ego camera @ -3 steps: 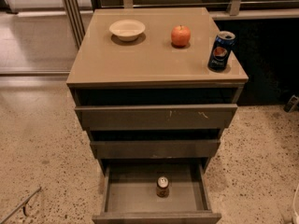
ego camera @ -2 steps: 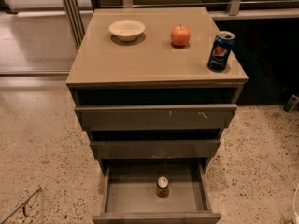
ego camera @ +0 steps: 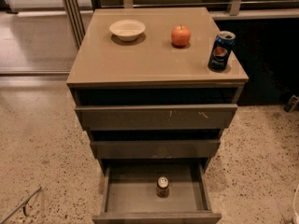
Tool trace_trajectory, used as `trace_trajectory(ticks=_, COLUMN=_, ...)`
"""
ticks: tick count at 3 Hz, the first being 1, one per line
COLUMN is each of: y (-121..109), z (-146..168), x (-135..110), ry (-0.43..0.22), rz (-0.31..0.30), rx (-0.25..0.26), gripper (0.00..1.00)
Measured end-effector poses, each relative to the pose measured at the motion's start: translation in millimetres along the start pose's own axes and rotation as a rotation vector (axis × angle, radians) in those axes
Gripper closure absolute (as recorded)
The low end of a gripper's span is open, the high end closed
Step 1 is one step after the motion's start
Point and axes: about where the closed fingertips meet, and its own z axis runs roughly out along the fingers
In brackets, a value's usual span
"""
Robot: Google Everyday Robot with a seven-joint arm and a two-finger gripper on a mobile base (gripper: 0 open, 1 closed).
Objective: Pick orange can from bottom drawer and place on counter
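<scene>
The bottom drawer (ego camera: 126, 197) stands pulled open, and the orange can (ego camera: 162, 186) sits upright alone near the middle of its floor. The bowl (ego camera: 127, 30) on the desk (ego camera: 149, 55) holds nothing; an apple (ego camera: 181, 35) and blue Pepsi can (ego camera: 220, 51) stand beside it. The floor (ego camera: 42, 148) is speckled. The gripper is out of sight, so I can place nothing against it.
</scene>
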Motion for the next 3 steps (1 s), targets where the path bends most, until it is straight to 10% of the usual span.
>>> trace_trajectory(ticks=3, y=1, z=46, x=45, ry=0.232, rz=-0.137, rx=-0.122, gripper=0.0)
